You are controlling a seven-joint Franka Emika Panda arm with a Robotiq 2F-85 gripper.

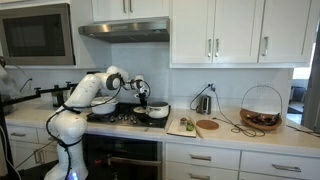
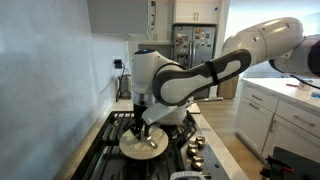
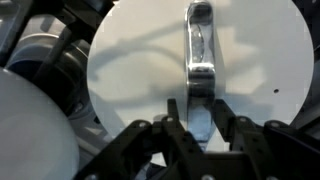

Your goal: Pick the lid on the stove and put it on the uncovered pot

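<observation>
The lid (image 3: 130, 70) is a round pale white disc with a shiny metal bar handle (image 3: 200, 45). It fills the wrist view. In an exterior view the lid (image 2: 143, 145) lies low over the dark grates of the stove (image 2: 105, 152). My gripper (image 3: 200, 122) points straight down, and its two fingers are closing on the near end of the handle. The gripper also shows in both exterior views (image 2: 139, 126) (image 1: 143, 101). A whitish pot (image 1: 157, 110) stands on the stove (image 1: 115, 118) beside the gripper. That pot is uncovered.
A white rounded vessel (image 3: 28, 135) sits close beside the lid. On the counter next to the stove are a cutting board (image 1: 183, 126), a round wooden board (image 1: 207, 125), a metal jug (image 1: 204, 103) and a wire basket (image 1: 261, 108). A range hood (image 1: 124, 30) hangs above.
</observation>
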